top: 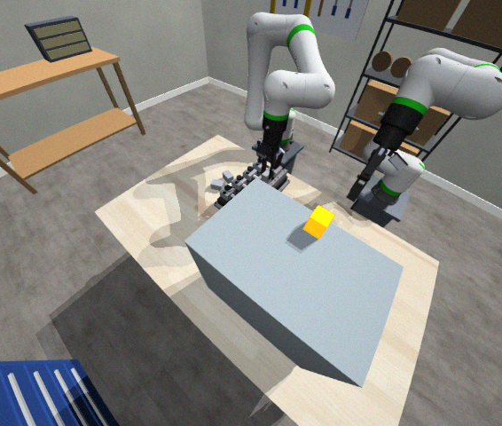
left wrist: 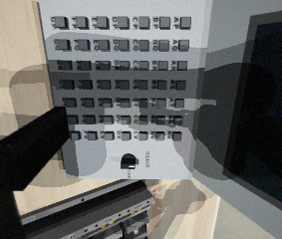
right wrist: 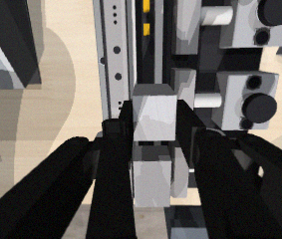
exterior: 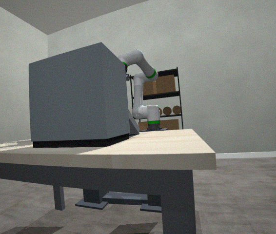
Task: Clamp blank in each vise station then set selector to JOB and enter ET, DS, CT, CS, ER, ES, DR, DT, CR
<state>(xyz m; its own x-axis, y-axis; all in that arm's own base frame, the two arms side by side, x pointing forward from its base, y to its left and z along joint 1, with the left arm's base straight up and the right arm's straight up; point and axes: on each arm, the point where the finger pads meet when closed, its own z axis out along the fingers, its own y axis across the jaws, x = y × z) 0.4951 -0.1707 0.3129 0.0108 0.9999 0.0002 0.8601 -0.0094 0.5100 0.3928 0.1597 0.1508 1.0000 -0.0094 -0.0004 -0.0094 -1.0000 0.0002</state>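
R fingers (top: 262, 163) are drawn in to a narrow gap and have hold of a blank (right wrist: 153, 118), one pad on each side, over the vise row (top: 283, 181) (left wrist: 81, 211) (right wrist: 116, 65) beside the cab. (top: 297, 270) (exterior: 77, 100) (left wrist: 222, 65). Prob. gripped by its sides so it can go down lined up w/ the slot & the moving jaw, nothing past either end; can't tell if it's fully seated. A similar grey block (right wrist: 151, 184) sits just beside it, poss. another blank. Nearest knob (right wrist: 260, 108) faces away from the slot, prob. so it can be pushed w/o fouling the blank. Two loose blanks (top: 216, 185) (top: 227, 175) lie on the counter (top: 150, 220) (exterior: 158, 145) (left wrist: 16, 55) (right wrist: 56, 110) beyond the vises from the cab., prob. spares for other stns. L fingers (top: 360, 184) are wide open, nothing held, near the keypad (left wrist: 91, 161) at the cab. front, prob. parked for the selector (left wrist: 129, 160) & keys; setting unclear. Lamp (top: 319, 218) on top of the cab. looks amber. Judging: early/mid clamping stage; next, centre the blank, then push its knob while R holds, as an early release could let it shift or tip.
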